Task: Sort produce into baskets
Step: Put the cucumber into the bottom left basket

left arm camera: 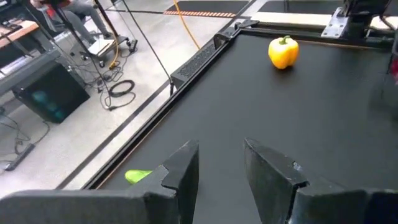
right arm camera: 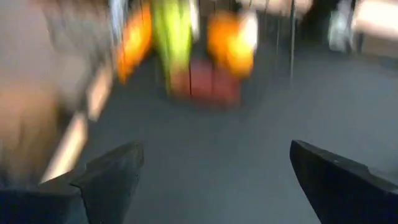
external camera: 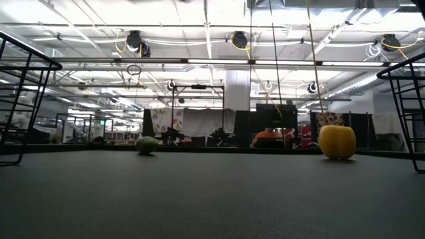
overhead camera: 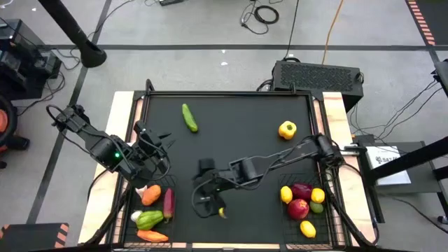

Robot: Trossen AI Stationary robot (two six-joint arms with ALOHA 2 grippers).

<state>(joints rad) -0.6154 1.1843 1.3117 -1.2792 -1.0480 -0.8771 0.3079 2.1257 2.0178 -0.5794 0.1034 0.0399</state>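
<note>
A green cucumber (overhead camera: 190, 117) and a yellow pepper (overhead camera: 287, 129) lie on the black tabletop toward its far side; both also show in the low view, the cucumber (external camera: 147, 145) and the pepper (external camera: 337, 141). A small yellow spot shows on my right arm. The left basket (overhead camera: 124, 220) holds orange, green, red and white pieces. The right basket (overhead camera: 334, 217) holds lemons and a red apple. My left gripper (left arm camera: 221, 168) is open and empty near the table's left edge (overhead camera: 159, 140). My right gripper (right arm camera: 214, 168) is open wide and empty at mid-table near the front (overhead camera: 199, 196), facing the left basket.
A dark box (overhead camera: 318, 75) stands behind the table's far edge. Light wooden strips (overhead camera: 124, 112) run along the table's left and right sides. Bare black tabletop (overhead camera: 238, 133) lies between the cucumber and the pepper.
</note>
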